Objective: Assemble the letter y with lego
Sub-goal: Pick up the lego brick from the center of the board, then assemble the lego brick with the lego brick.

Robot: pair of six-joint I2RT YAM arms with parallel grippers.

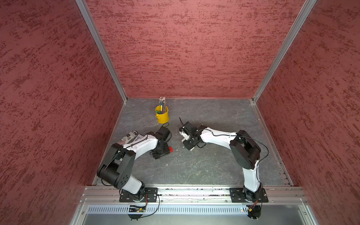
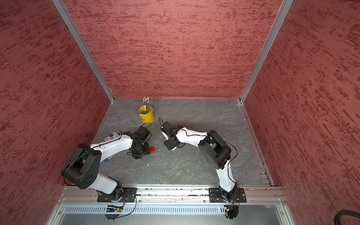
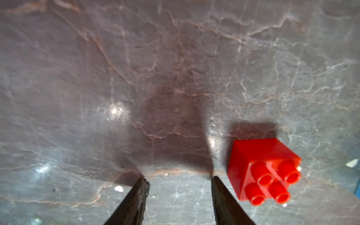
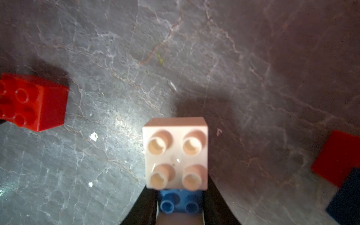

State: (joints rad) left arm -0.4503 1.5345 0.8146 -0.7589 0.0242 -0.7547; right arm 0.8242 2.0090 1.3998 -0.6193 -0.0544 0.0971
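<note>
In both top views the red brick (image 1: 171,149) (image 2: 152,149) is seen lying on the grey table (image 1: 194,171). The left gripper (image 1: 166,151) is lowered just beside it, on the side of its own arm, and how wide the jaws stand is hidden there. The right gripper (image 1: 190,147) is placed near the red brick on the opposite side, apart from it. The yellow bucket (image 1: 162,115) is set well beyond the red brick, toward the back wall (image 1: 185,48). In the left wrist view the left gripper (image 3: 179,183) is shown partly open, with only bare table between its fingertips (image 3: 143,187). The red brick (image 3: 263,171) is seen outside the jaws, just beside one fingertip, its studs turned toward the camera. In the right wrist view the right gripper (image 4: 179,196) is shown nearly closed, its fingers (image 4: 214,206) laid against both sides of a blue brick (image 4: 179,202), onto which a white brick (image 4: 176,153) is stacked. The red brick (image 4: 33,101) is seen well apart from them. A second red brick (image 4: 337,155), touching a dark blue brick (image 4: 348,196), is cut off at the frame edge.
</note>
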